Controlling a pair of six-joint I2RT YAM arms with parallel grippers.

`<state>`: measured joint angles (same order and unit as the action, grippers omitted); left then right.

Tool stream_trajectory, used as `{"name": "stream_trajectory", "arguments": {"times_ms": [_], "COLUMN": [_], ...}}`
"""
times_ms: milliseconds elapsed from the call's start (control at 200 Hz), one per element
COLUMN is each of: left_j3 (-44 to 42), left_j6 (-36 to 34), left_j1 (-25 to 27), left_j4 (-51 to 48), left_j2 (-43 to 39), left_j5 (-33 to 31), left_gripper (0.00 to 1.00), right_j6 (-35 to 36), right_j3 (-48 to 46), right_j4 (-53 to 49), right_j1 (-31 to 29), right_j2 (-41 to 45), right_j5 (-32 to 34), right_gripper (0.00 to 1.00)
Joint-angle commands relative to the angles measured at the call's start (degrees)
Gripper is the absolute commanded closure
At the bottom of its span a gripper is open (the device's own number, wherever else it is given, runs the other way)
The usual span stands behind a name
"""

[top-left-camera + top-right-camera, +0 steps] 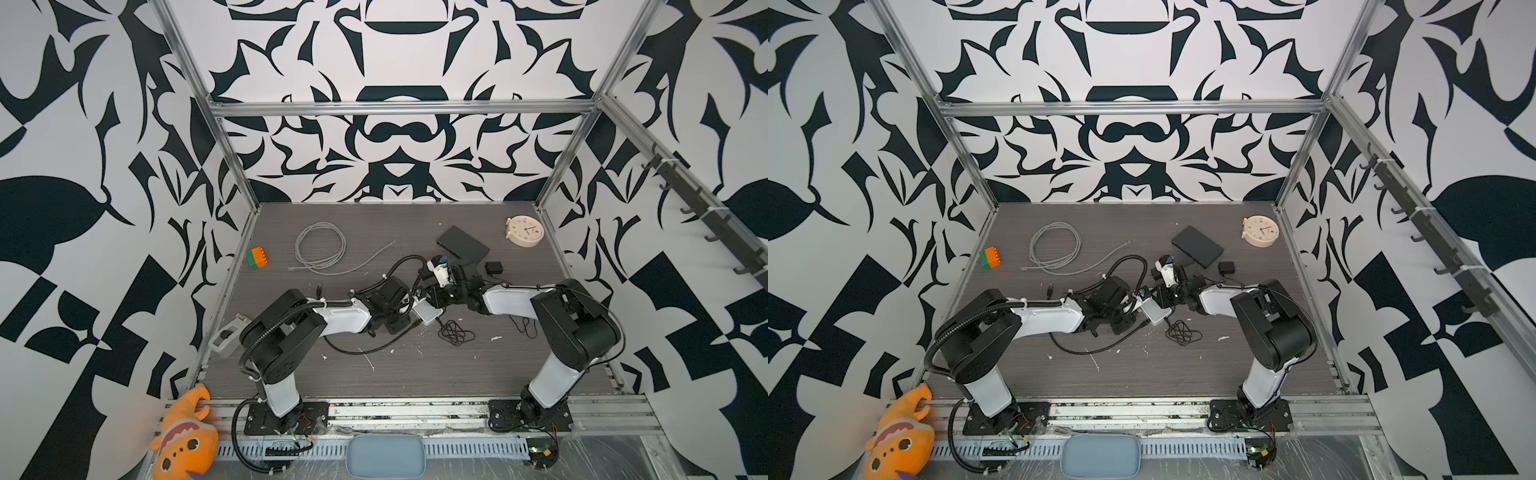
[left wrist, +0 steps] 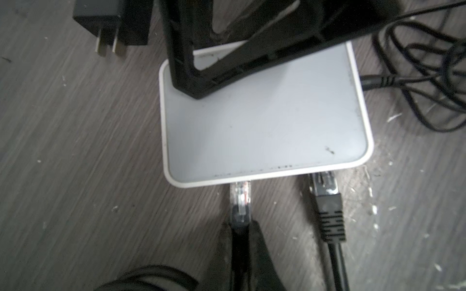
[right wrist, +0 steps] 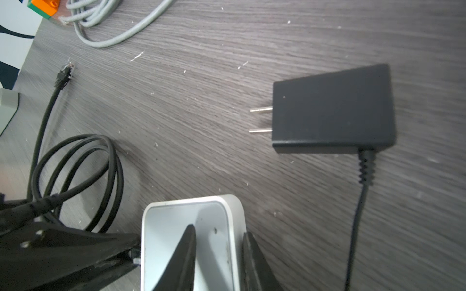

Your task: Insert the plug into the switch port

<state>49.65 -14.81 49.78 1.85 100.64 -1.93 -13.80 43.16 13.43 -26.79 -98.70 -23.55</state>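
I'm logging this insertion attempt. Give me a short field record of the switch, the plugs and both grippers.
switch: white box flat on table
held plug: clear-tipped plug, tip at the switch's edge
left gripper: shut on that plug's cable end
right gripper: part open around the switch's corner
second plug: black-booted plug at the same edge, not gripped
power adapter: apart, prongs bare

The switch (image 2: 264,121) hides its ports (plug (image 2: 240,194) tip in view).
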Motion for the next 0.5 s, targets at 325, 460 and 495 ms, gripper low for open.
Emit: {"name": "stream_trajectory", "arguments": {"times_ms": [325, 460, 495], "left_j3": [-8.0, -8.4, -8.5], "left_j6": [4.8, 5.1, 5.3], "left_j1": [-0.1, -0.1, -0.1], "left_j4": [16.0, 16.8, 17.2], "left_j2": [-5.3, -6.8, -6.6], "left_j5": [0.7, 0.1, -0.2], "left_gripper": [1.0, 1.0, 1.0], "right_j6": [-0.3, -1.1, -1.3], "right_j3": [-2.2, -2.6, -2.6], "right_j4": [-8.2, -7.4, -7.1], "right_j1": [-5.2, -5.2, -5.2], "right_j2": [-2.7, -2.5, -2.4], "right_j5": [-10.4, -10.2, -10.4], "right_gripper": [0.72, 0.72, 0.72]}}
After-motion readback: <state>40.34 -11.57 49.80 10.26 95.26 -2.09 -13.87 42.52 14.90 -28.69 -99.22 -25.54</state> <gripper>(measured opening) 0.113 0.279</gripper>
